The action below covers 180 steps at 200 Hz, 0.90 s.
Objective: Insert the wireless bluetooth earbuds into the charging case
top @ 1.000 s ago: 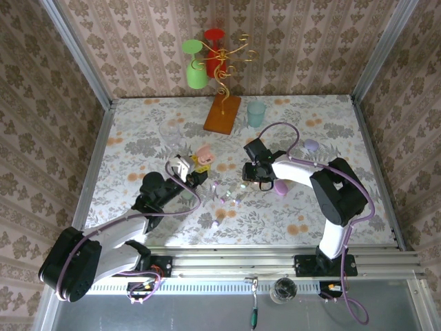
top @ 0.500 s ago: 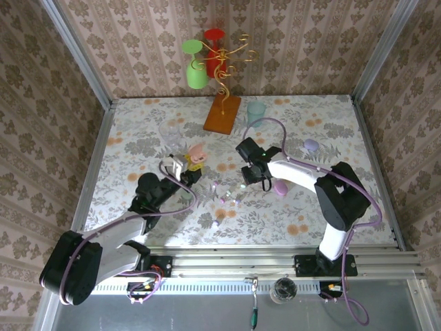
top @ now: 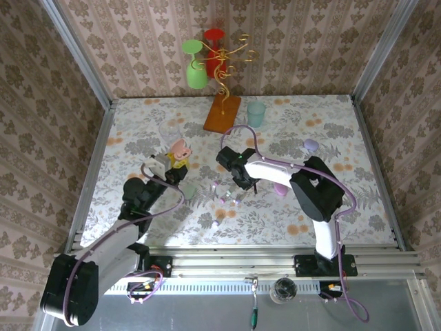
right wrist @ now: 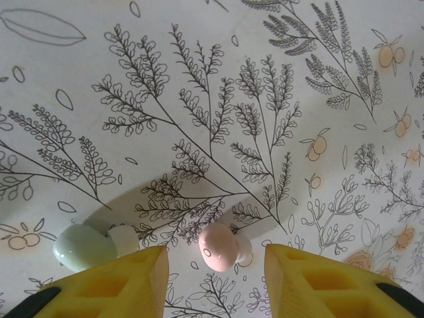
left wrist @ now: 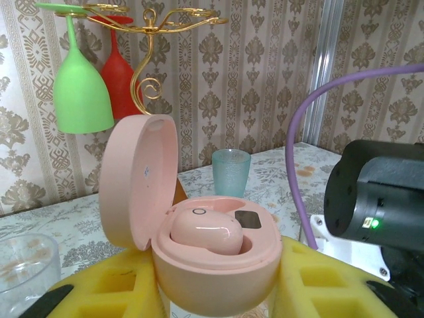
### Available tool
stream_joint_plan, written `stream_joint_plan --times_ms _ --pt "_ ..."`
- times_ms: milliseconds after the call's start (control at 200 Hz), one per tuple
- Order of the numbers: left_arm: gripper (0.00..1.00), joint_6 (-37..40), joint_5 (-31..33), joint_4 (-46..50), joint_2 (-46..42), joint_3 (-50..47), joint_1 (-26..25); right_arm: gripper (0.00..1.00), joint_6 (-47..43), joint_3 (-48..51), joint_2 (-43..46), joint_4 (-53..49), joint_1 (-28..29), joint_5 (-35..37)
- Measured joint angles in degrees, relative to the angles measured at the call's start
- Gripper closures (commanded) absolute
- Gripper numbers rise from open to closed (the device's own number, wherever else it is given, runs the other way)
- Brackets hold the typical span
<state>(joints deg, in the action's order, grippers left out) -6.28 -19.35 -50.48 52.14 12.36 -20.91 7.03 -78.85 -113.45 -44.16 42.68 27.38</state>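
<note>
The left gripper (left wrist: 216,299) clenched one open pink pebble-shaped charging case (left wrist: 218,270) holding one seated pink earbud (left wrist: 205,235). The right gripper (right wrist: 215,285), released, straddled one loose glossy pink earbud (right wrist: 217,246), with one pale green earbud (right wrist: 85,246) to its left. From overhead both were mere specks.

Green glass (left wrist: 81,86), red glass (left wrist: 122,69) hang on gold rack (left wrist: 151,14); teal cup (left wrist: 231,172) beside wooden base (top: 222,114).
</note>
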Motion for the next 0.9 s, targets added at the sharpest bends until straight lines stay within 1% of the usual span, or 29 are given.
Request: stream_joint_plan --times_ms 290,585,900 --pt "0.70 0.00 -0.20 2.14 -0.92 -0.22 0.02 0.63 -1.49 -1.22 -2.80 -1.31 0.02 2.25" --pt "0.69 0.00 -0.31 2.58 -0.92 -0.42 0.02 0.67 -2.19 -1.49 -3.30 -1.55 -0.04 3.30" --pt "0.69 0.00 -0.33 2.58 -0.94 -0.72 0.02 0.67 -2.36 -1.49 -4.42 -2.29 -0.66 3.74"
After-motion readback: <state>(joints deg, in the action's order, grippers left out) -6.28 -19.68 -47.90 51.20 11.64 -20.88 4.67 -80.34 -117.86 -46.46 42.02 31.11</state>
